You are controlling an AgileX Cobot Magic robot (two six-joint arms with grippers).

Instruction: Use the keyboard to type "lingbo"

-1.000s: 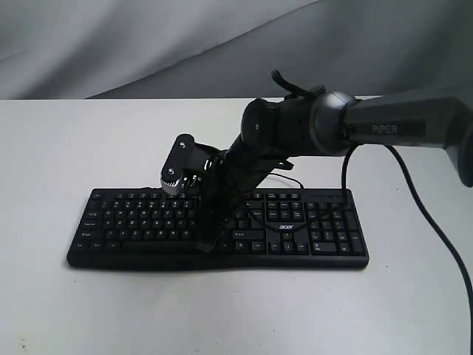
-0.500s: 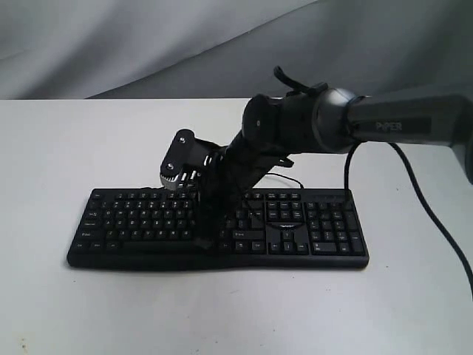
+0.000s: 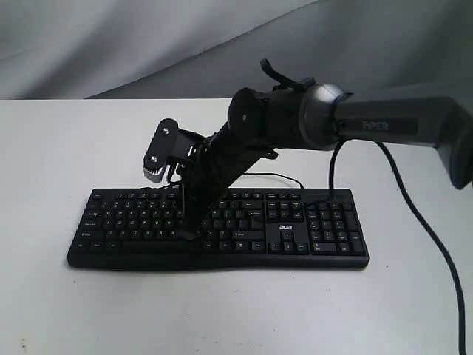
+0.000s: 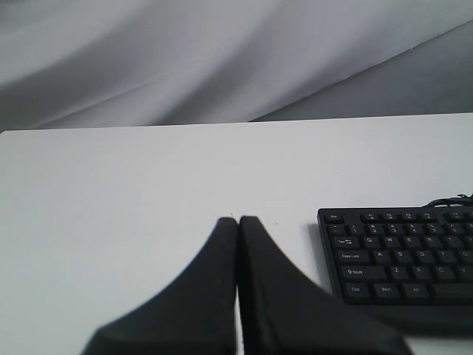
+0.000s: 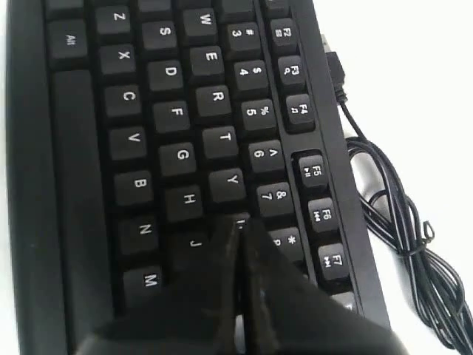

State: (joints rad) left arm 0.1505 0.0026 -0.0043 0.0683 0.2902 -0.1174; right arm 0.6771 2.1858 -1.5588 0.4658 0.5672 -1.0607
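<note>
The black keyboard (image 3: 310, 229) with white legends lies across the white table, its number pad on the right. My right gripper (image 3: 185, 234) reaches over from the right and points down at the letter keys left of the middle. In the right wrist view this gripper (image 5: 238, 223) is shut, its tip over the key between Y (image 5: 233, 180) and J (image 5: 196, 242), beside H (image 5: 188, 198). Whether it presses the key I cannot tell. My left gripper (image 4: 238, 220) is shut and empty above bare table, beside the keyboard (image 4: 403, 251) on its Ctrl and Shift end.
The keyboard's thin black cable (image 5: 392, 222) lies looped on the table behind the function keys and shows as cable (image 3: 284, 180) behind the arm. A grey cloth backdrop (image 3: 111, 44) hangs beyond the white table (image 3: 74, 148).
The right arm has swung left along the keyboard, carrying its shut tip from the keys near the middle to keys further left. The keyboard has not moved.
</note>
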